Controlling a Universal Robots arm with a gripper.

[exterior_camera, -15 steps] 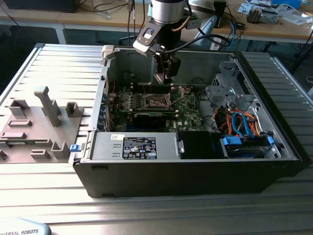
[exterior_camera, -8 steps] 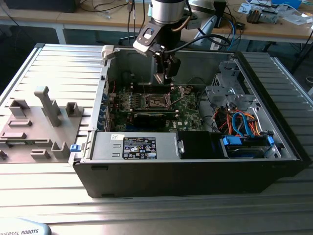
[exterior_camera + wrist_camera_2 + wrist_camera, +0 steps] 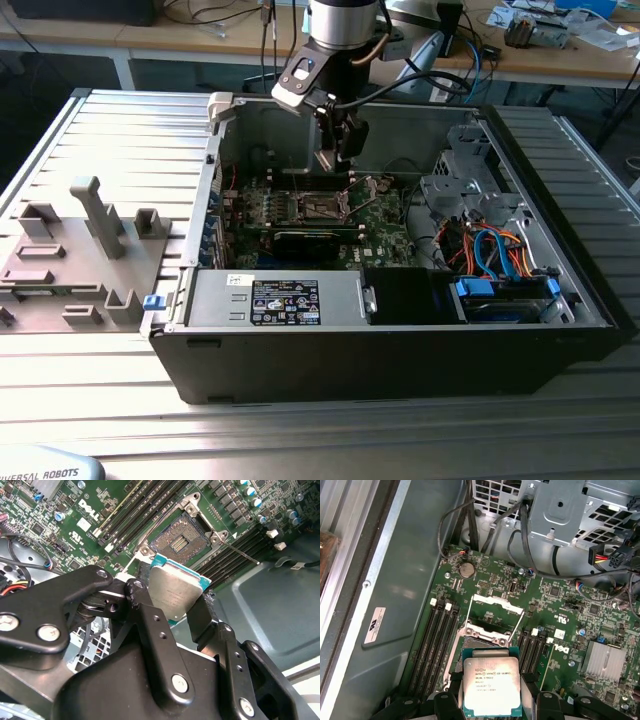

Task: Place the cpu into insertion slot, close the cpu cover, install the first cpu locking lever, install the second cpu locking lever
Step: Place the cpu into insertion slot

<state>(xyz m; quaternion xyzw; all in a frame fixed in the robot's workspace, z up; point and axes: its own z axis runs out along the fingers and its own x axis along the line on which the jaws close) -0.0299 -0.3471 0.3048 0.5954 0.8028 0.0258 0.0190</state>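
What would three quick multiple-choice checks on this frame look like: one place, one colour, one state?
1. Where is the chip?
A. seated in the socket
B. held by the tool above the board
C. lying on the case floor

2. What colour is the board?
A. green
B. red
C. black

3. The socket is:
A. shut under its cover
B. filled by a chip
C. open and empty

Answers:
1 B: the fingers clamp the chip's edges in both wrist views.
2 A: green shows all around the socket.
3 C: its dark centre lies bare in the second wrist view.
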